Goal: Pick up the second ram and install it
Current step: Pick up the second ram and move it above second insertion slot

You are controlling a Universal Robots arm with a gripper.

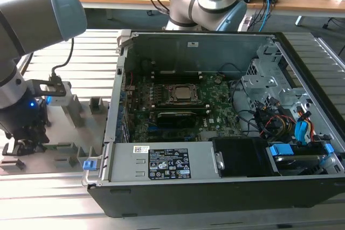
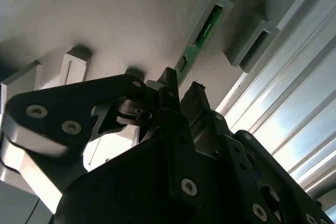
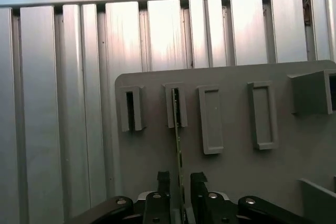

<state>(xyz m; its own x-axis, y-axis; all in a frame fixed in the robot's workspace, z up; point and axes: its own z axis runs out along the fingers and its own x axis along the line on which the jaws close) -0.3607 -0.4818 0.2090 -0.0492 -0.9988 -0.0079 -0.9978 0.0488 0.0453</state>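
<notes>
Claw (image 3: 179, 178) sits low over the grey fixture plate (image 3: 236, 182), at about 8 o'clock in the exterior view. The open computer case (image 1: 199, 39) lies at 3 o'clock of the plate, right beside it. Both rest on the slatted metal table (image 1: 81, 52).

The second ram (image 3: 179, 140) stands on edge on the plate. One end is seated in a slotted block (image 3: 184, 116); the other runs in between the claw's fingers (image 3: 163, 182). The claw is parted only narrowly, with a finger on each side of the stick and a sliver of grey plate showing on both sides in the first wrist view. I judge it as straddling the stick, not yet clamped on it.

Doing this step well, as I read it:
- Keep the stick midway in the gap so both pads meet its flat faces together. A lopsided close would shove the thin board sideways against its block.
- Keep the pads square to the faces.
- The board looks light and thin, so a moderate squeeze should do.

What each view adds:
- **First wrist view:** looks along the stick's edge, so centring in the gap reads best here, as does the row of neighbouring blocks.
- **Second wrist view:** takes the second ram (image 2: 202, 31) at a slant, showing its green face inside the block and how far the fingertips reach along it.
- **Exterior view:** gives the arm (image 1: 32, 20), plus the motherboard (image 1: 218, 109) and CPU socket (image 1: 183, 94) inside the case.
</notes>
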